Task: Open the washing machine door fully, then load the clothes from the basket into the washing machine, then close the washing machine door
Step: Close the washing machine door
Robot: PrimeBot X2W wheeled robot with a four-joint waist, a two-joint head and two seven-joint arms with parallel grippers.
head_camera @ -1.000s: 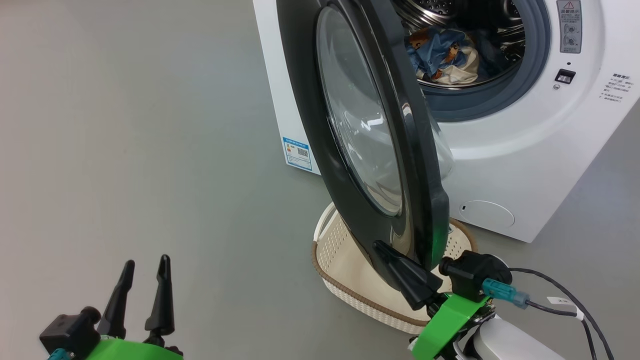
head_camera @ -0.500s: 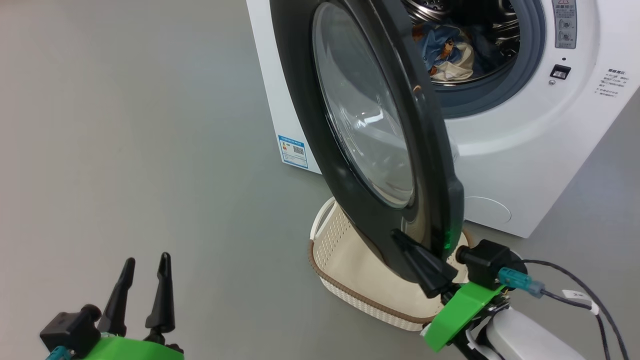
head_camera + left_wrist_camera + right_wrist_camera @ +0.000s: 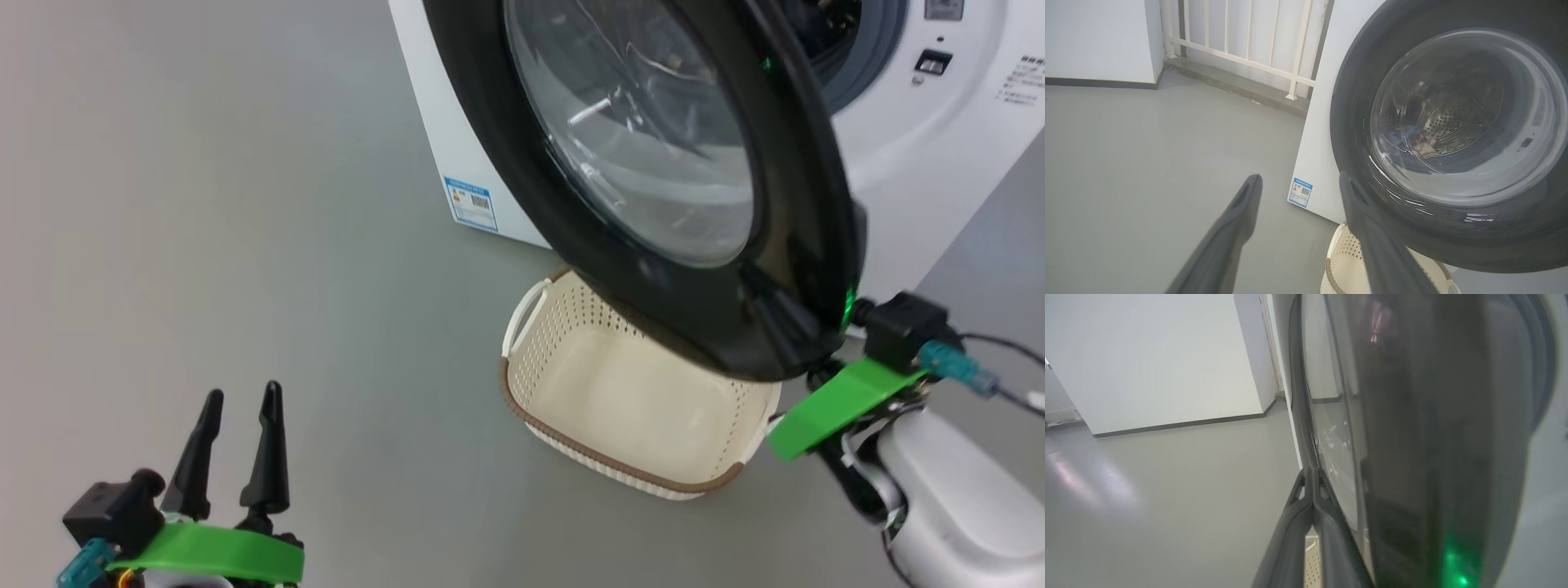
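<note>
The washing machine door (image 3: 653, 147), black-rimmed with a clear glass bowl, stands partly swung across the opening of the white washing machine (image 3: 922, 163). My right gripper (image 3: 775, 314) is shut, its fingertips resting against the door's outer face near the lower rim. In the right wrist view the shut right gripper (image 3: 1312, 473) lies along the door (image 3: 1412, 437). The clothes (image 3: 1412, 141) show through the glass, lying in the drum. The basket (image 3: 571, 449) sits on the floor below the door with nothing inside. My left gripper (image 3: 237, 408) hangs open over bare floor, also the left gripper (image 3: 1299, 177).
A blue label sticker (image 3: 469, 202) marks the machine's front panel. A white railing (image 3: 1241, 41) and a wall stand behind the machine. Cables (image 3: 1004, 359) trail from my right wrist. Grey floor stretches to the left.
The door has swung toward the machine and now covers most of the opening. My right gripper went to the right with it. More of the basket shows. The left gripper stayed put.
</note>
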